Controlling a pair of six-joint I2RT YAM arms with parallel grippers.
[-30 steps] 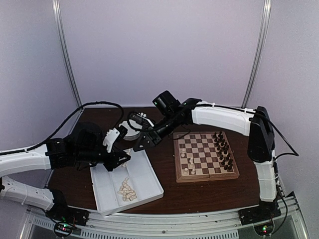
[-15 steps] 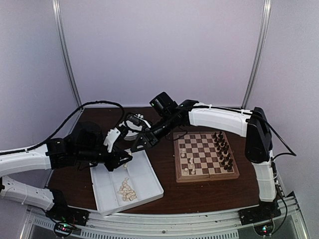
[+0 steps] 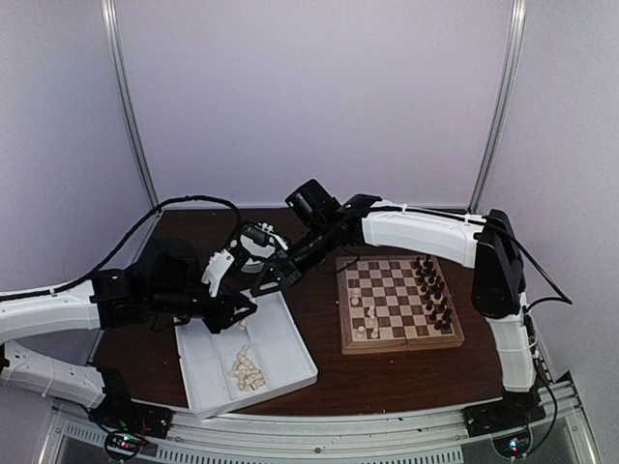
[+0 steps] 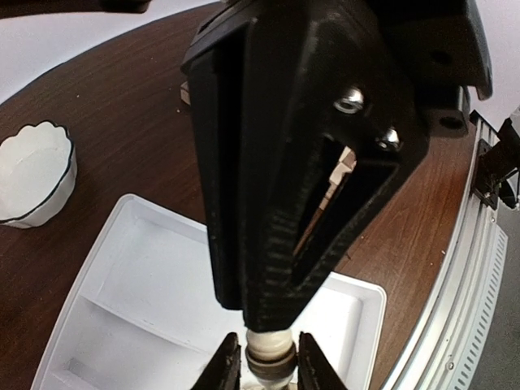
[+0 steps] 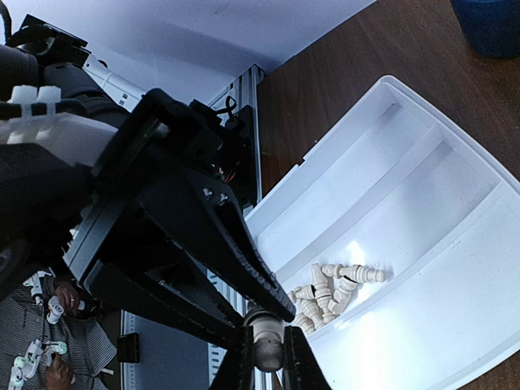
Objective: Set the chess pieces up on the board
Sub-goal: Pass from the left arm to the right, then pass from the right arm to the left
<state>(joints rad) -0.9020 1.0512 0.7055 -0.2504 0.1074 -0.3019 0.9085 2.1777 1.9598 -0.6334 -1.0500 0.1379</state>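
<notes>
together, left fingers (right fingers too) pinch chessman.

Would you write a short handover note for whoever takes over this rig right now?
The right gripper is shut on a cream piece over the tray.
The left gripper has its jaws either side of the same piece; grip or release is unclear.
On the board, top view: dark pieces line the right side, and placed cream pieces stand on the left.
Loose cream pieces lie in the tray.
To do: set the held piece on the board, then the rest.

Wht divided tray on brn table; scalloped bowl nr it.
</notes>
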